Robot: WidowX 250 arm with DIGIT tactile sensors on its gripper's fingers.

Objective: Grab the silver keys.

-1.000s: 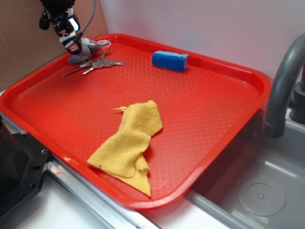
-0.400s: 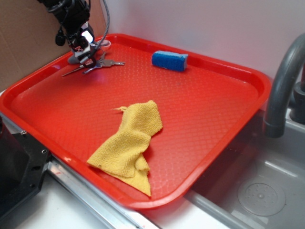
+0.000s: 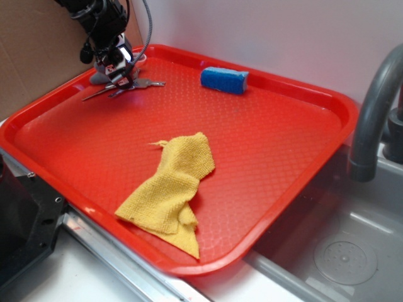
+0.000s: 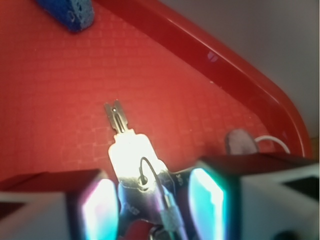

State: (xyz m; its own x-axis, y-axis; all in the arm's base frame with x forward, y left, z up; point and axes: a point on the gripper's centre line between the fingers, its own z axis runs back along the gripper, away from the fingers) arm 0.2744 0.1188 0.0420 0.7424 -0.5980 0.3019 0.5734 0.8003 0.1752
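Dropping from its higher spot of 1 second earlier, the gripper (image 3: 118, 68) had come down over the silver keys (image 3: 129, 85) at the far left corner of the red tray (image 3: 302, 94); that put the task at the point of the grasp itself, with closing and lifting, by my judgement, not yet done; in the wrist view the 2 fingers (image 4: 97, 210) stood apart on either side of the key ring and heads, with gaps showing, so the jaws were open around the bunch and not clamped on it; the keys themselves had not shifted in that second; they lay flat on the tray floor, thin and shiny, 1 head glaring white under the light and 1 blade pointing away toward the blue sponge (image 3: 224, 80); the grey plush mouse (image 4: 241, 141) sat just beside them against the rim, close enough to be caught by mistake; the yellow cloth (image 3: 171, 189) lay well apart, nearer the front.
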